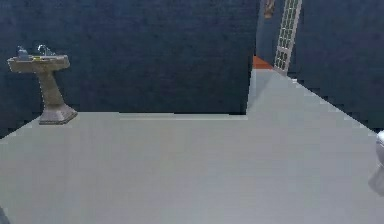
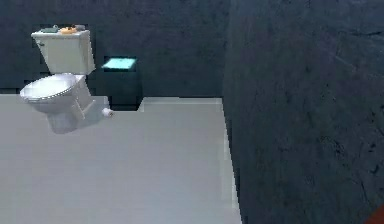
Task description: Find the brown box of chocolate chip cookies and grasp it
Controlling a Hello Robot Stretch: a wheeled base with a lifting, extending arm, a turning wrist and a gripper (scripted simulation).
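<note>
Cookie box I am after may be the small orange-brown blob (image 2: 67,30) resting atop the toilet's (image 2: 60,90) tank, a flat ledge that keeps it off the floor (image 2: 130,170), though I cannot tell for sure, nor can I tell my claw's state.

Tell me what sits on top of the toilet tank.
A small orange-brown thing lies on the toilet tank, near the lid's middle; it is too small to name. The lid covers the tank's inside, and whatever lies under the thing is hidden.
</note>
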